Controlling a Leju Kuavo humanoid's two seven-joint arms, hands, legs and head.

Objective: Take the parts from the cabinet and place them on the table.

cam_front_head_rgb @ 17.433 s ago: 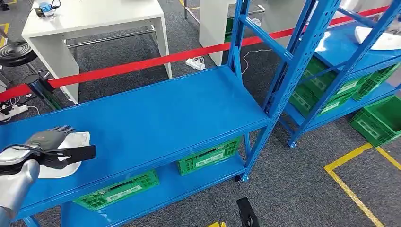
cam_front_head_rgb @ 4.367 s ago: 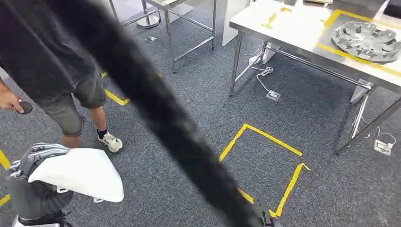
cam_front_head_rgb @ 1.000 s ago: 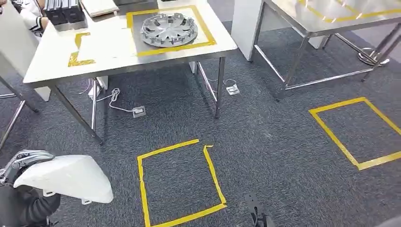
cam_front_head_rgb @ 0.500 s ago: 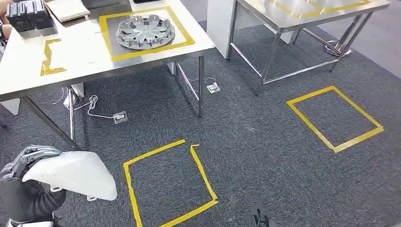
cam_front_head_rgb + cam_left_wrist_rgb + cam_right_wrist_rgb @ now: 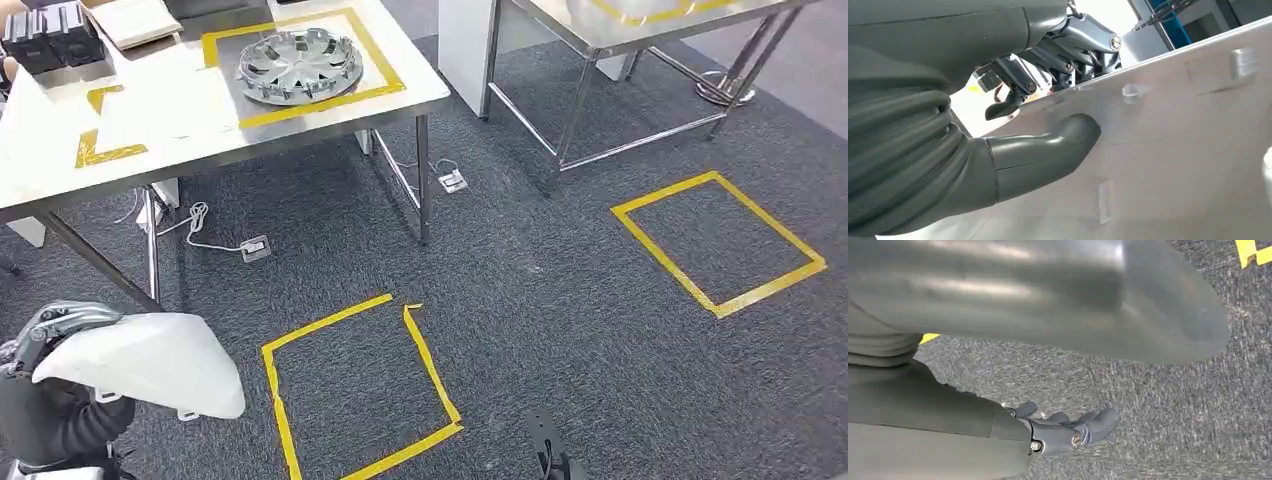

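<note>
— Left hand [image 5: 45, 330]?
— Grasping the white part [image 5: 150, 360], low at near left, above carpet (table [image 5: 180, 120] lying far left).
— Right hand [image 5: 1068, 432]?
— Hanging, fingers loosely apart, holding nothing.

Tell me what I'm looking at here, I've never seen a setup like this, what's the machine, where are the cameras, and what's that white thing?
This is a walking humanoid robot with two arms and many-fingered hands. The wide picture is from a camera high on its body, looking down at grey carpet with yellow tape squares. The other two come from cameras at its wrists.

The left hand holds a white moulded part; the left wrist view shows the thumb pressed against it. The right hand hangs over the carpet, holding nothing.

Ahead stands a table with a silver wheel cover inside a taped outline, plus black blocks and a pad.
</note>
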